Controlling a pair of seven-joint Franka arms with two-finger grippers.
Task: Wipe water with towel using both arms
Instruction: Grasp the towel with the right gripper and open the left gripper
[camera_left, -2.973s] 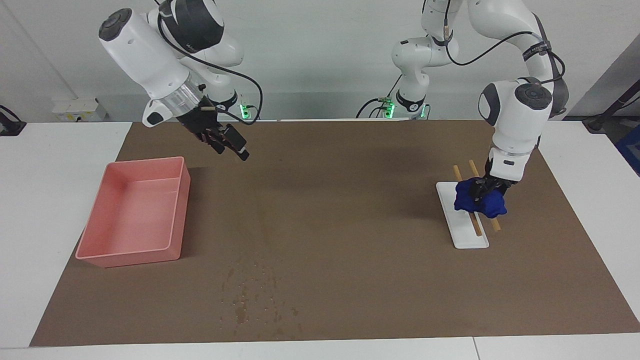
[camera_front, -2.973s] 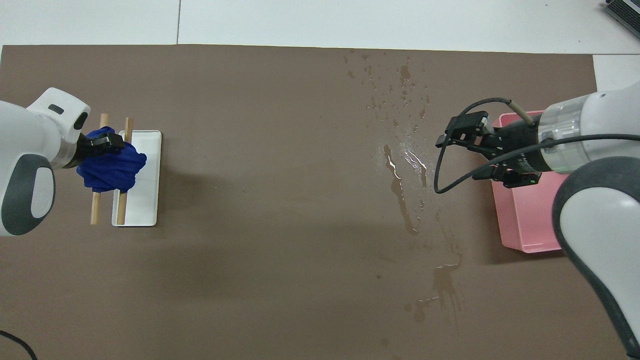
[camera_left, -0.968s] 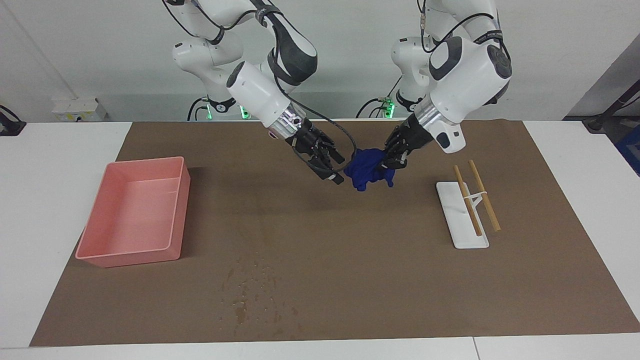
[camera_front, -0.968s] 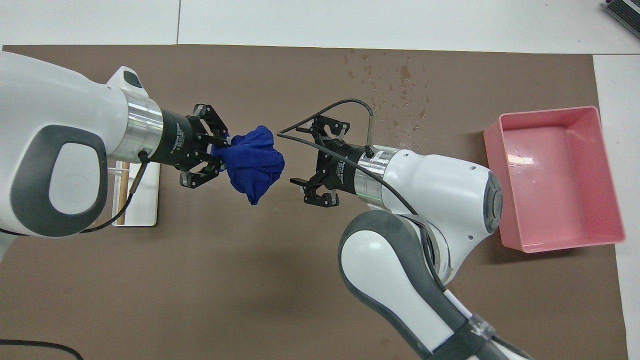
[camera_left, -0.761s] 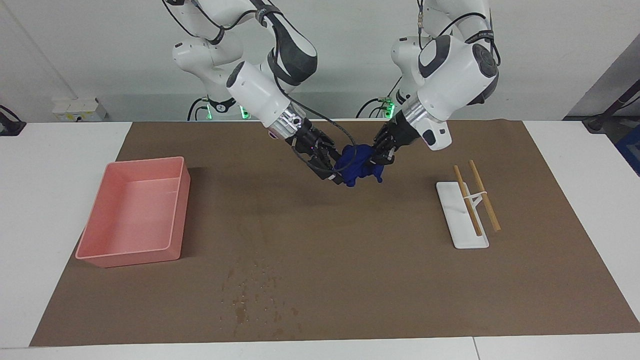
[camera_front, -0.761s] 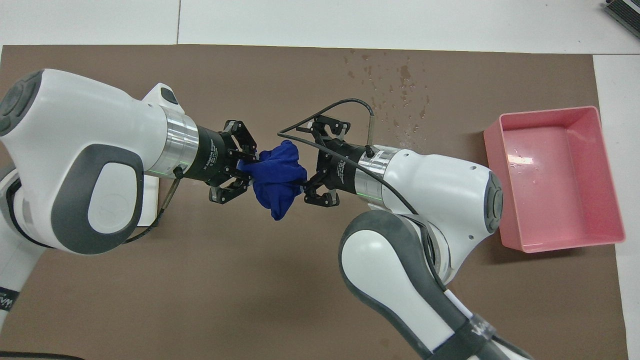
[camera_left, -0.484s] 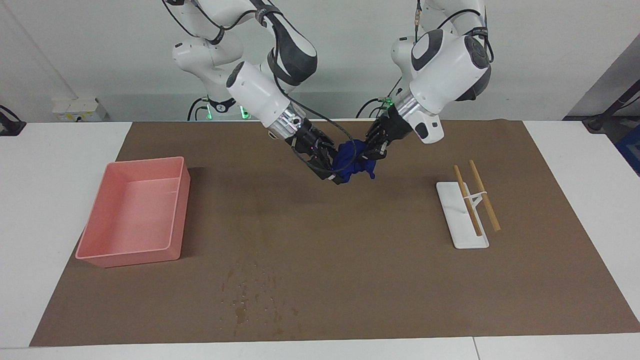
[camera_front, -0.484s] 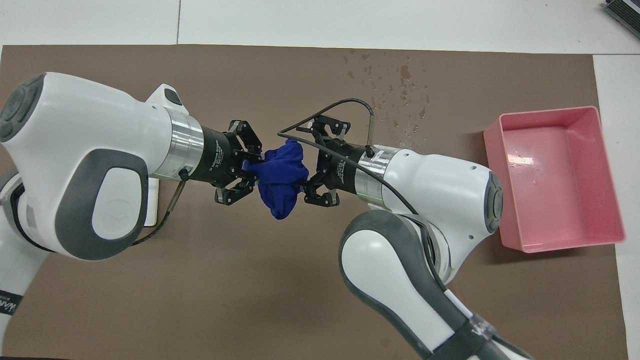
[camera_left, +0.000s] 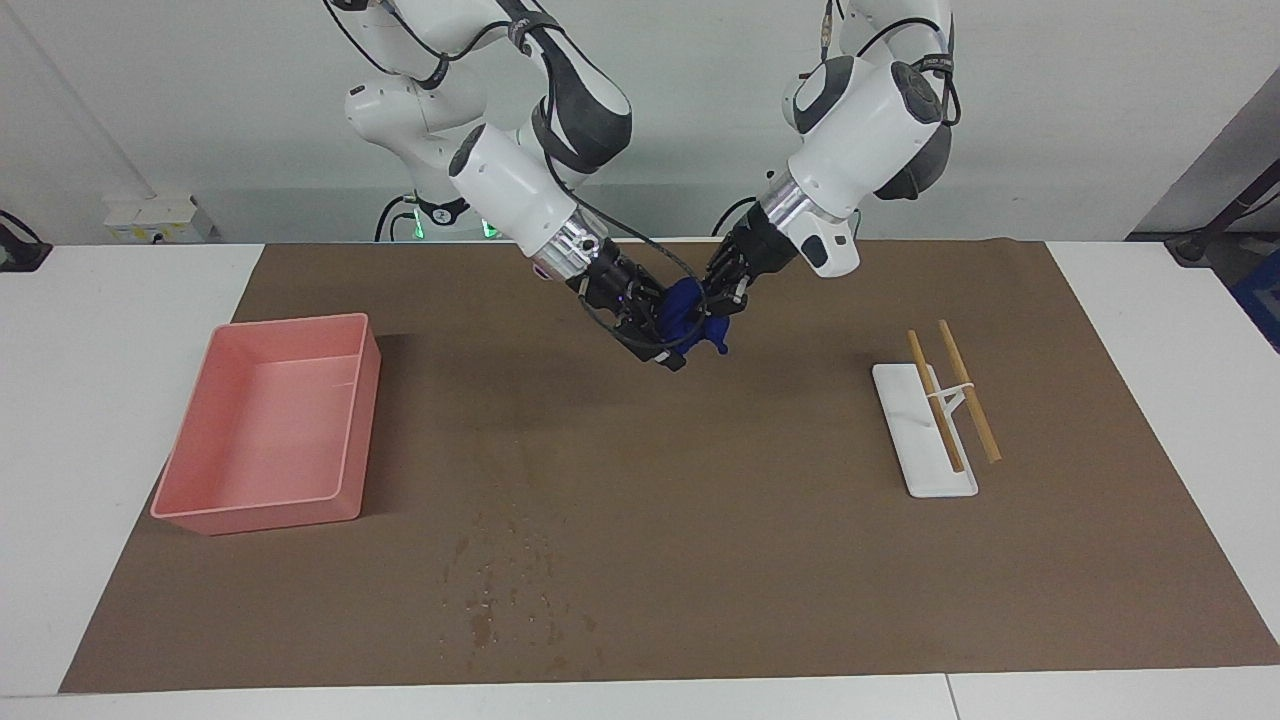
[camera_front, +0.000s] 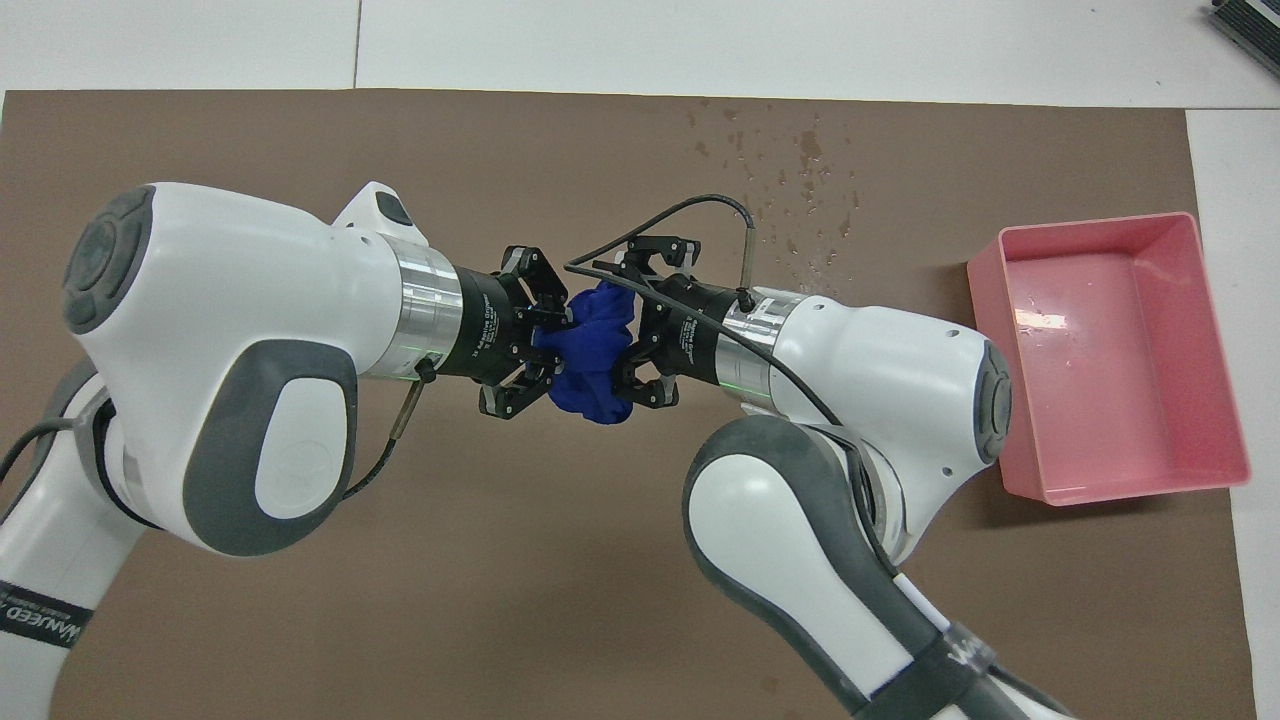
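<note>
above the middle of the brown mat, toward the robots' edge: towel (camera_left: 686, 312), royal blue, bunched, held in the air between both hands and clear of the counter (camera_left: 120, 300).
left hand (camera_left: 722, 300): closed on the towel's end toward the left arm.
right hand (camera_left: 655, 325): pressed into the other end of the bundle, fingers (camera_front: 632, 388) spread around the cloth; whether they had pinched it could not be told.
towel, handling (judged): soft, light, limp; would sag and drape from any single hold, no risk of breakage; wet, it would grow heavier and cling. best hold: a thick fold near an edge, one hand to each end, so it could be spread flat for wiping.
water (camera_left: 500, 590): scattered drops and streaks on the mat at the edge farthest from the robots, well apart from the towel; not yet wiped.
pink tray (camera_left: 262, 500): on the mat at the right arm's end, empty but for a wet sheen.
white rack (camera_left: 920, 450): at the left arm's end, two wooden rods (camera_left: 935, 405) across it, nothing on them.
</note>
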